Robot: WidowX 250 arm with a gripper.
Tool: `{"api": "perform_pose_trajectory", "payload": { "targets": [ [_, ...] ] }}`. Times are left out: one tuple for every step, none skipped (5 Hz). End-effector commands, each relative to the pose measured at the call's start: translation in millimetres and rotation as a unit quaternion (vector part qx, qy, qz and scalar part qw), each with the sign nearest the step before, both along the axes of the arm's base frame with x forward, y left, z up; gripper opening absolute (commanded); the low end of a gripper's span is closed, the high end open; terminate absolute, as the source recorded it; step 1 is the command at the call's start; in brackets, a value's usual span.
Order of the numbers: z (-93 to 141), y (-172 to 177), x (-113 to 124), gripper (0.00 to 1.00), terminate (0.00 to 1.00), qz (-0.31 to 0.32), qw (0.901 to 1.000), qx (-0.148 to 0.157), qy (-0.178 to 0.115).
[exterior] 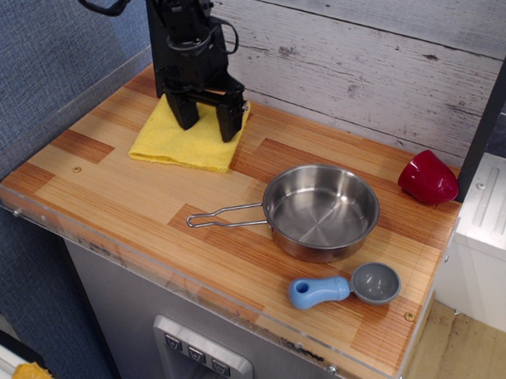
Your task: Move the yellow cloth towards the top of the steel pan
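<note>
Pressing down, we see the gripper [208,121] with fingers spread apart, tips on the yellow cloth [182,138] | cloth lies flat near the back wall, left of the steel pan [319,212] | apart from it

I see bare wood on the table [111,193] between the yellow cloth [184,137] and the steel pan [320,210]. The pan's wire handle [223,215] reaches left into this lane. At the right stand a red cup [428,177] and a blue-handled scoop [345,286]. A wall [365,69] closes the back.
</note>
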State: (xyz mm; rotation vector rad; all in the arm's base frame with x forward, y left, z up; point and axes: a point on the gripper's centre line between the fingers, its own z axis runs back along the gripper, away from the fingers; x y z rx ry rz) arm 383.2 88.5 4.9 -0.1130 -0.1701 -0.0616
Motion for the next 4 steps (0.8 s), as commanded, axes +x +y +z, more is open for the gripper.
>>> {"api": "perform_pose_trajectory", "payload": {
  "targets": [
    [-16, -43, 26, 1.00, 0.00, -0.055, 0.9979, -0.036, -0.001],
    [-11, -52, 33, 1.00, 0.00, -0.060, 0.9976, -0.032, -0.008],
    [-7, -59, 29, 1.00, 0.00, -0.063, 0.9979, -0.017, -0.004],
    [4, -65, 23, 1.00, 0.00, -0.068, 0.9977, -0.005, -0.006]
  ]
}}
